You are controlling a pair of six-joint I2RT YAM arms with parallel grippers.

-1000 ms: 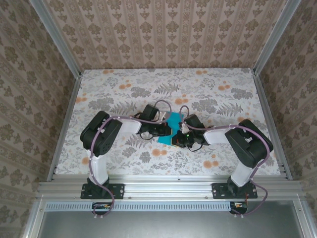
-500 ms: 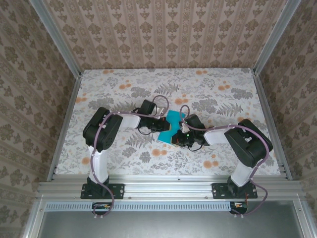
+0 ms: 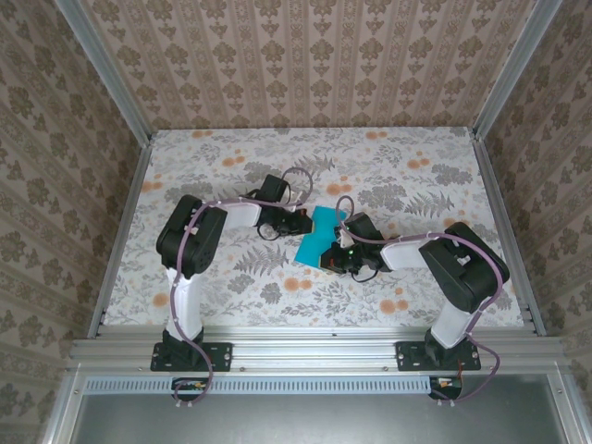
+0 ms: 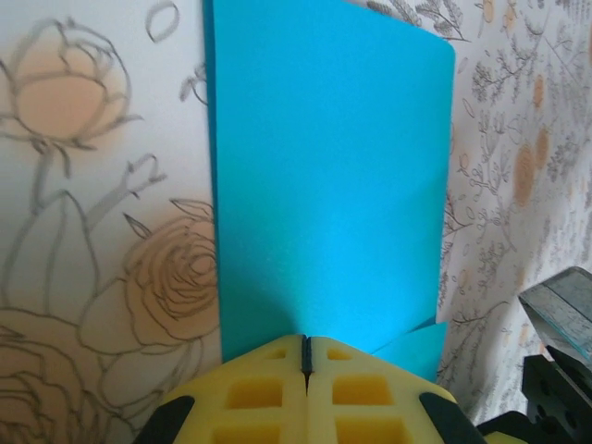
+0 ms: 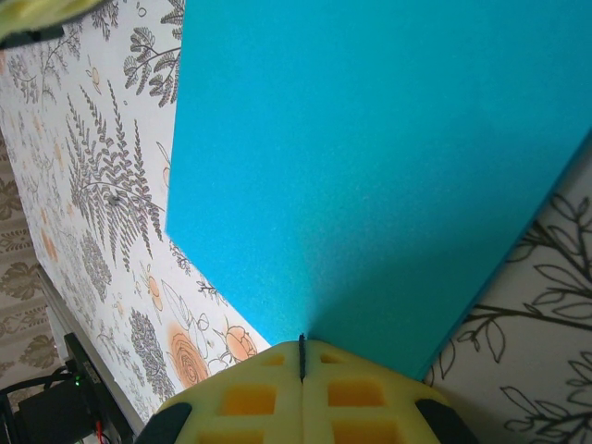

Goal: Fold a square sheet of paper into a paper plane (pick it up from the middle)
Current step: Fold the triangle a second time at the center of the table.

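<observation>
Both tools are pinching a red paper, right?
Not red. The paper is teal-blue, as the left wrist view shows. The rest is right: the left tool and the right tool are both pinched shut on it.

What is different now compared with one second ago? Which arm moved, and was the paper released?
The left gripper drew back to the left and toward the far side of the table, so more of the square sheet of paper is uncovered. Nothing was let go: each gripper appears shut on an edge of the sheet. The right gripper kept its place.
</observation>
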